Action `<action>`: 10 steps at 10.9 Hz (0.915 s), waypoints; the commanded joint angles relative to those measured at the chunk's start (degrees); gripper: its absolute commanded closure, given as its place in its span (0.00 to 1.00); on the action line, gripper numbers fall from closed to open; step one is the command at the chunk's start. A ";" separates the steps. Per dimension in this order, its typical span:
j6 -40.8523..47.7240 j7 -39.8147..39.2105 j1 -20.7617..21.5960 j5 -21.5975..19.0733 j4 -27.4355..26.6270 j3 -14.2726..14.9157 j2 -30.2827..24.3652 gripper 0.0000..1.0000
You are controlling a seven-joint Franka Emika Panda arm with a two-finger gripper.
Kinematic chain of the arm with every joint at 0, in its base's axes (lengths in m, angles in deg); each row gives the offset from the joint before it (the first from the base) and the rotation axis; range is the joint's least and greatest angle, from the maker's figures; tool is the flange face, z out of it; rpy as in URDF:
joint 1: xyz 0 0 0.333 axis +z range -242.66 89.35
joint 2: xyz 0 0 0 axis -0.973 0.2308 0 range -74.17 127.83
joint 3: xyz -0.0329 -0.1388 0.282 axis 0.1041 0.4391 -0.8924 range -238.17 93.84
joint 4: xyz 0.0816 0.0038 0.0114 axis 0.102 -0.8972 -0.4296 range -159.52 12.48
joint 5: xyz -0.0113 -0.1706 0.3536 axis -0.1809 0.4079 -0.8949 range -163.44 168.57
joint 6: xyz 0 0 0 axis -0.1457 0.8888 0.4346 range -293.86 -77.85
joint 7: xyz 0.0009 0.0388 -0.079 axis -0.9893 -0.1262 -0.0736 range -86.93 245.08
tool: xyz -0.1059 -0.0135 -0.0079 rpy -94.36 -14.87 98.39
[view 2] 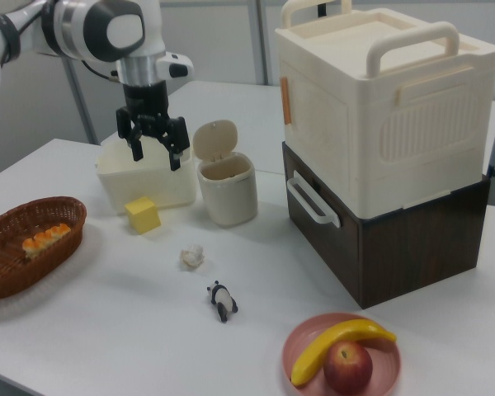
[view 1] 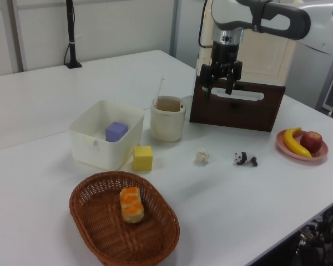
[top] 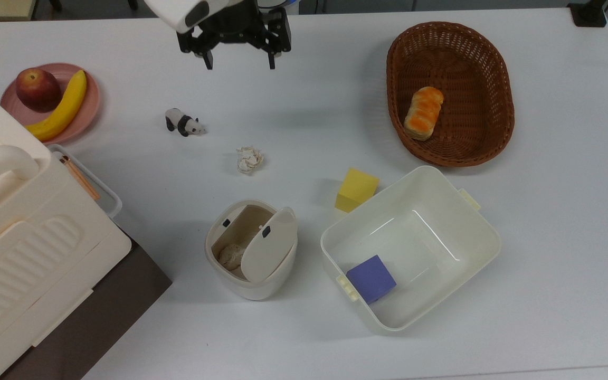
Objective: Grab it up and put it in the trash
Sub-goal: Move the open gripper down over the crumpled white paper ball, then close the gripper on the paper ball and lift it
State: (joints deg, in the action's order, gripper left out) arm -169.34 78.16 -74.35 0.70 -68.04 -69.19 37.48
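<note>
The crumpled off-white paper ball [top: 249, 159] [view 1: 202, 156] [view 2: 192, 256] lies alone on the white table. The trash [top: 263, 286] [view 1: 167, 125] [view 2: 228, 200] is a small round cream bin with its swing lid tilted up, standing just below the ball in the top view. Crumpled paper lies inside it. My gripper [top: 240, 66] [view 1: 217, 92] [view 2: 155, 160] hangs open and empty high above the table, well above the ball in the top view, fingers pointing down.
A panda figurine [top: 183, 123] stands left of the ball in the top view. A yellow cube [top: 357, 189], a white tub [top: 473, 219] holding a purple cube, a wicker basket [top: 499, 79] with bread, a fruit plate [top: 91, 108] and a cream crate [view 2: 379, 107] surround the area.
</note>
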 commanded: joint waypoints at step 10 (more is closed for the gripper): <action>-24.99 -3.21 1.12 6.69 -13.74 0.01 12.27 0.00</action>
State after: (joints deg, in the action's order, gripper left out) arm -189.86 75.48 -74.23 4.89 -79.17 -69.38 47.86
